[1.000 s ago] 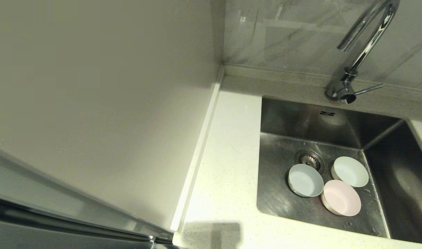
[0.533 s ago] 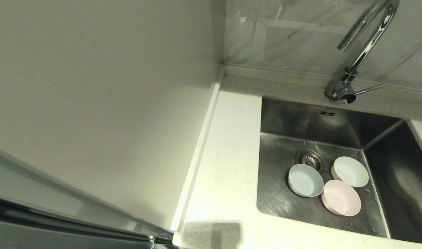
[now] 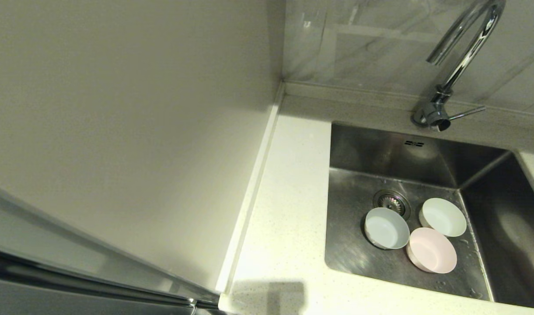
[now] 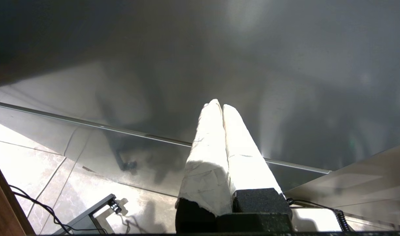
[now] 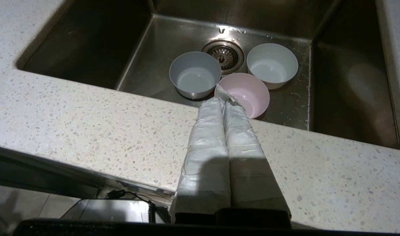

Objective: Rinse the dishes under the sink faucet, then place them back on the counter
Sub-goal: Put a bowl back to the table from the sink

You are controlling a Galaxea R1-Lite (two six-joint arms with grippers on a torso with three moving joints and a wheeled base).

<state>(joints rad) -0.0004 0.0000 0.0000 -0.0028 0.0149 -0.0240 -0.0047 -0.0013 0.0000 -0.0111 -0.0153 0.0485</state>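
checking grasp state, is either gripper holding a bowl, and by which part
Nothing is held. The right gripper is shut and empty, above the counter edge; the left gripper is shut and empty, away from the sink.

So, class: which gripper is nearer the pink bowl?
The right. The right gripper, shut, is above the counter's front edge, pointing at the pink bowl in the sink. The left gripper, shut, is in front of a dark glossy panel; no bowl shows in its view.
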